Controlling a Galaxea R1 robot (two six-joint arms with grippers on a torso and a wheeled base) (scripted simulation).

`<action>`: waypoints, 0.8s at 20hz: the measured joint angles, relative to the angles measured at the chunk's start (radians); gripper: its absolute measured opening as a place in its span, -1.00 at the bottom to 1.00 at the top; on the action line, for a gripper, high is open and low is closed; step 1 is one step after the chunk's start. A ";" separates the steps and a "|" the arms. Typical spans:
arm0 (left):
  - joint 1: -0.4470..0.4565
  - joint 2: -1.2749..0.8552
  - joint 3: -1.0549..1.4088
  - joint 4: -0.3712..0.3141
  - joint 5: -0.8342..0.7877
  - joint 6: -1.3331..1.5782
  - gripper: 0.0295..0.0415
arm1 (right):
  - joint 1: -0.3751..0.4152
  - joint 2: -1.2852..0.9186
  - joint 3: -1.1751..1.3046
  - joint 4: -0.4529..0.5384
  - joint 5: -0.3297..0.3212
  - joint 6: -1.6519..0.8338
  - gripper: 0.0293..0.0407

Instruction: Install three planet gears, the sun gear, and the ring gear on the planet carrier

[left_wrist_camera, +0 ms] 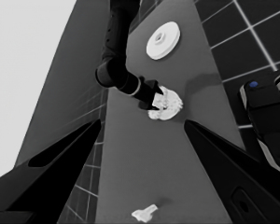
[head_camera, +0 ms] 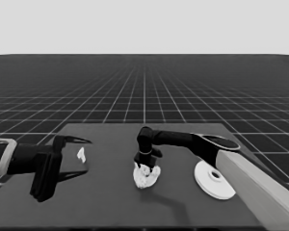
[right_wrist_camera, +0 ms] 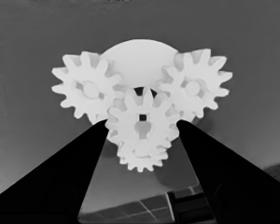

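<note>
Our right claw (right_wrist_camera: 142, 133) stands over the middle of the tabletop (head_camera: 111, 202), pointing down, its two fingers set on either side of a gear (right_wrist_camera: 142, 122) at the centre of the stack; we judge it clenched on that gear, the fingers touching its toothed rim. In the right wrist view this gear sits between two planet gears (right_wrist_camera: 86, 88), one on each flank, with a third (right_wrist_camera: 142, 156) peeking out beneath it, all lying on the smaller round part (right_wrist_camera: 137, 58), whose pale edge shows beyond them. The held gear's bore sits slightly off the dark central hole of the smaller round part, so the coming move seems to turn on bringing that gear straight down, axis upright, teeth meshing with its three neighbours.

Outward to our right lies the larger round part (head_camera: 214, 180), flat on the tabletop, well apart from the stack and near the right edge, partly behind the right arm's pale section. The right arm is plainly the nearer one for fetching it, with open surface between.

To our left the thin white piece (head_camera: 81, 154) lies just beside the left claw (head_camera: 79, 156), which waits released over the tabletop's left end, holding nothing.
</note>
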 joint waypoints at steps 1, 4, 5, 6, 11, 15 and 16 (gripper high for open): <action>0.000 0.000 0.000 0.000 0.000 0.000 0.49 | 0.000 0.000 0.000 0.000 0.000 0.010 -0.71; 0.000 0.000 0.000 0.000 0.000 0.000 0.49 | 0.000 0.000 0.000 0.000 0.000 0.042 -0.71; 0.000 0.000 0.000 0.000 0.000 0.000 0.49 | 0.000 0.000 0.000 0.000 0.000 0.052 -0.72; 0.000 0.000 0.000 0.000 0.000 0.000 0.49 | 0.000 0.000 0.000 0.000 0.000 0.063 -0.71; 0.000 0.000 0.000 0.000 0.000 0.000 0.49 | 0.000 0.000 0.000 0.000 0.000 0.115 -0.72; 0.000 0.000 0.000 0.000 0.000 0.000 0.49 | 0.000 0.000 0.000 0.000 0.000 0.157 -0.71; 0.000 0.000 0.000 0.000 0.000 0.000 0.49 | 0.000 0.000 0.000 0.000 0.000 0.168 -0.72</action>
